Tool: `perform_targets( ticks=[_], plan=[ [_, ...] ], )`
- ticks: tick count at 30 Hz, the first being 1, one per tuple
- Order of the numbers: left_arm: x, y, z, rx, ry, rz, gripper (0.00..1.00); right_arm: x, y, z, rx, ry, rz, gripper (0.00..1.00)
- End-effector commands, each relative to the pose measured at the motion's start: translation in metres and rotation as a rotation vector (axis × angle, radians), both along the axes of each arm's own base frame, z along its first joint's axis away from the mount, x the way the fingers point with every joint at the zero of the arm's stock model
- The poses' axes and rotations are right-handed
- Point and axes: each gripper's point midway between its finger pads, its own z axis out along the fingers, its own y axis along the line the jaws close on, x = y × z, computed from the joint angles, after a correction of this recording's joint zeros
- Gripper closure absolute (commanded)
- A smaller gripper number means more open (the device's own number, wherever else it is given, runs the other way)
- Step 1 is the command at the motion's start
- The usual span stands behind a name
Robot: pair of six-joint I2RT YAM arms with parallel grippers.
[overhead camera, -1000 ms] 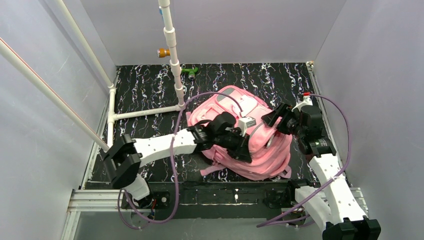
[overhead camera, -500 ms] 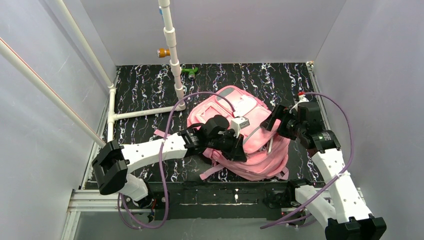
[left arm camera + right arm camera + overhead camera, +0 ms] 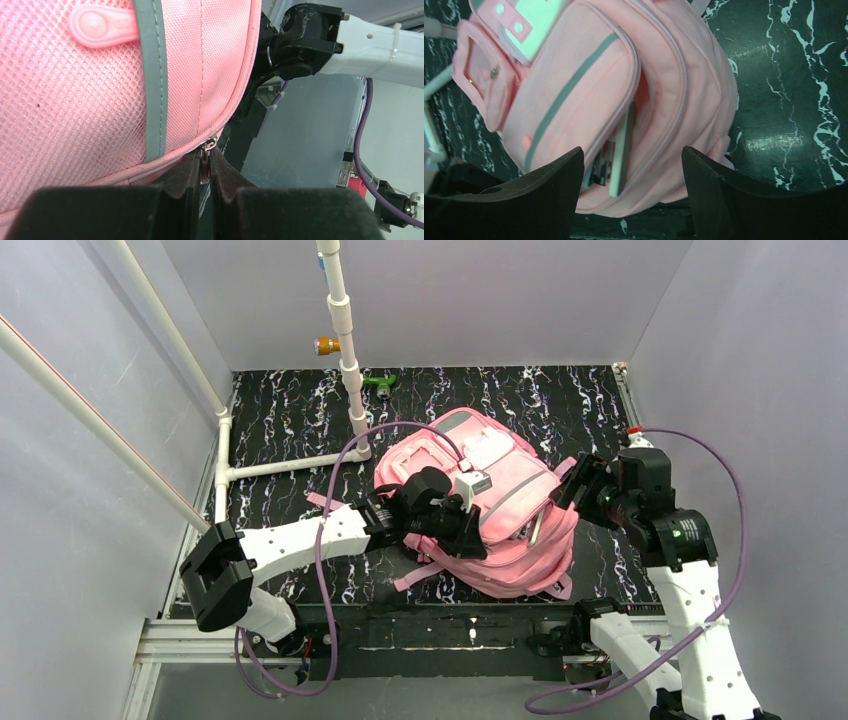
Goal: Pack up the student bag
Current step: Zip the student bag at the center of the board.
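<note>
The pink student bag (image 3: 505, 525) lies flat on the black marbled table, its white patch (image 3: 488, 450) facing up. My left gripper (image 3: 468, 532) is at the bag's near left side and is shut on a zip pull (image 3: 206, 167) at the bag's edge seam (image 3: 175, 75). My right gripper (image 3: 578, 483) hovers open and empty above the bag's right side. In the right wrist view the bag (image 3: 674, 80) shows an open zip pocket with a flat pale book-like thing (image 3: 623, 150) sticking out, below my right gripper (image 3: 630, 152).
A white pipe frame (image 3: 350, 380) stands at the back left, with an orange fitting (image 3: 326, 344) and a green object (image 3: 380, 383) near it. Purple cables loop over both arms. Grey walls close in on the left, back and right.
My left gripper has pulled left with the zip pull, and the bag has shifted and turned slightly with it. My right gripper has drawn back to the right.
</note>
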Motion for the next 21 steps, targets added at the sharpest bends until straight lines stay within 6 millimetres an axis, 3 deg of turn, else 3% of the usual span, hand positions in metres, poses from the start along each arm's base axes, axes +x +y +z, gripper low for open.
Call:
perform_targets(
  ticks=[1, 5, 10, 14, 21],
  plan=[
    [0.028, 0.010, 0.014, -0.035, -0.039, 0.089, 0.99, -0.031, -0.008, -0.008, -0.041, 0.077, 0.013, 0.24],
    [0.029, 0.004, 0.019, -0.071, -0.030, 0.084, 1.00, -0.049, 0.020, -0.021, 0.061, 0.127, 0.177, 0.32],
    [0.027, 0.001, 0.019, -0.076, -0.005, 0.074, 1.00, -0.054, 0.061, -0.025, 0.237, 0.115, 0.374, 0.39],
    [0.026, 0.001, 0.022, -0.081, -0.006, 0.076, 1.00, -0.046, 0.066, -0.034, 0.257, 0.107, 0.383, 0.45],
    [0.024, 0.001, 0.021, -0.080, 0.010, 0.072, 1.00, -0.029, 0.071, -0.047, 0.288, 0.098, 0.357, 0.65]
  ],
)
